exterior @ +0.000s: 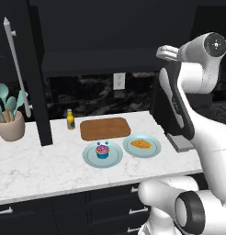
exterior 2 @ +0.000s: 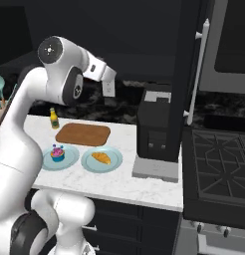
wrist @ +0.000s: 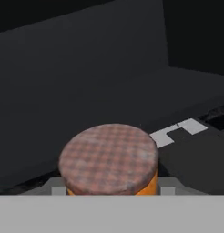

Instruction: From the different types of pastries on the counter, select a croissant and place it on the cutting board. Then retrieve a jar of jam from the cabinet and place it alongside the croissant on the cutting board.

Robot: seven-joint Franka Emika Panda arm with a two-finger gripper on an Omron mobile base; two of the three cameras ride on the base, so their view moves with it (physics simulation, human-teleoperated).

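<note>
The jar of jam [wrist: 109,159], squat and orange with a checkered pinkish lid, sits right at my gripper [wrist: 111,189] in the hand view. Pale finger tips [wrist: 57,186] press against both of its sides, so the gripper is shut on it. The dark cabinet [exterior: 101,32] interior lies behind the jar. My hand [exterior: 166,51] reaches up at the level of the cabinet's shelf. The croissant [exterior: 141,144] lies on a pale blue plate [exterior: 154,149] on the counter [exterior: 41,170]. The pink-frosted cupcake [exterior: 102,151] stands on a second plate [exterior: 89,158]. The brown cutting board [exterior: 105,128] lies bare behind both plates.
A yellow bottle [exterior: 70,120] stands left of the board. A pot of teal utensils [exterior: 9,121] sits at the far left. A black toaster-like appliance [exterior 2: 154,132] stands at the counter's right end, beside the stove [exterior 2: 219,164]. A wall outlet [exterior: 118,81] is behind the board.
</note>
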